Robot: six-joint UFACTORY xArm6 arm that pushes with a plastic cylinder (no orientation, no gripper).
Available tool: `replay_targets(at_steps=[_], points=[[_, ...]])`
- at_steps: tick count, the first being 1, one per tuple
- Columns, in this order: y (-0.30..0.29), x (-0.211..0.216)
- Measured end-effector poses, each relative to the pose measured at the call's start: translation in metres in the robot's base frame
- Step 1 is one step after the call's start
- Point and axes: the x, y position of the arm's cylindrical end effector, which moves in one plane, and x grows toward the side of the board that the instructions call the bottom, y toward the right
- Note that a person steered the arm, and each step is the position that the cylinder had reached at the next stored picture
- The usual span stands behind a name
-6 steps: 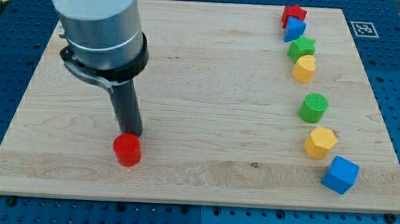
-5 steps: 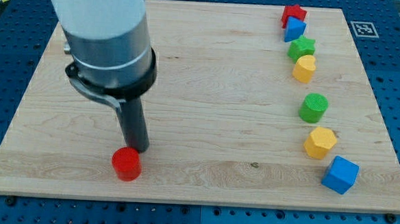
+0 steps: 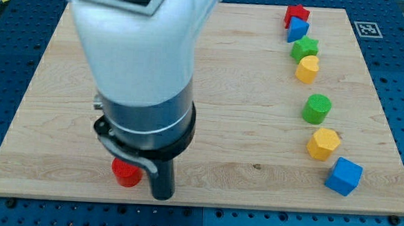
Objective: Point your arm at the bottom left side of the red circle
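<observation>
The red circle (image 3: 123, 172) is a short red cylinder near the board's bottom edge, left of centre, partly hidden by my arm. My tip (image 3: 161, 196) rests at the board's bottom edge, just to the right of the red circle and slightly below it. The rod stands close beside the block; I cannot tell if it touches it. The arm's large white and grey body covers the board above the block.
A column of blocks runs down the view's right: red star (image 3: 296, 13), blue triangle (image 3: 298, 29), green star (image 3: 305, 47), yellow block (image 3: 307, 69), green circle (image 3: 316, 108), yellow hexagon (image 3: 322, 143), blue cube (image 3: 343, 176). The wooden board (image 3: 243, 129) lies on a blue perforated table.
My tip has moved from just above the red circle down and to the right, to its lower right side. The red circle has shifted down toward the board's bottom edge.
</observation>
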Motion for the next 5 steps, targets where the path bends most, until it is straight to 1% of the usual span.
replay_targets(at_steps=[2,5], points=[[-0.012,-0.001],[-0.086,0.000]])
